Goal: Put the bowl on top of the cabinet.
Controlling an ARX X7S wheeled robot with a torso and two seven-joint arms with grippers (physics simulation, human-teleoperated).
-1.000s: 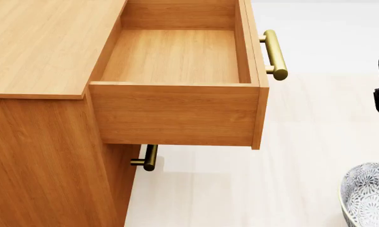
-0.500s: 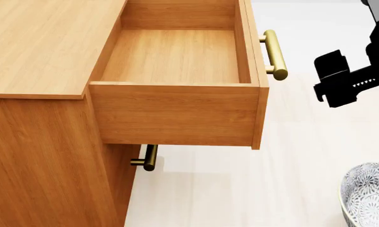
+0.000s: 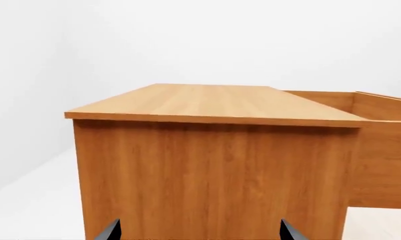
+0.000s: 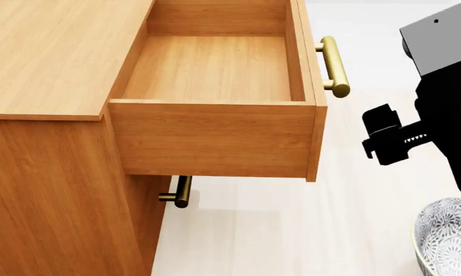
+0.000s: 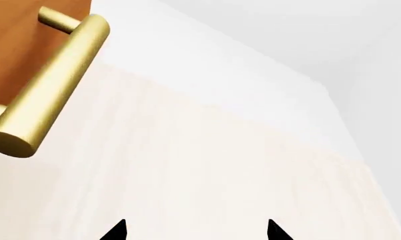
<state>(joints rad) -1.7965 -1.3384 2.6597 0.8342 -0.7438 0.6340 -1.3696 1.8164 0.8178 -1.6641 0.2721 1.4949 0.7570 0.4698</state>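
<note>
The bowl (image 4: 448, 237) sits low on the floor (image 4: 292, 230), below the right gripper (image 4: 385, 141) and ungrasped, so the lift and the placing on the cabinet (image 4: 54, 52) both remain. Both wrist views show jaw tips spread wide on nothing; the open drawer (image 4: 215, 138) and its handle (image 4: 334, 66) lie beside the right jaws.

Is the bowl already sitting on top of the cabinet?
No, the bowl sits low at the head view's lower right corner, apart from the cabinet, whose visible top is bare.
</note>
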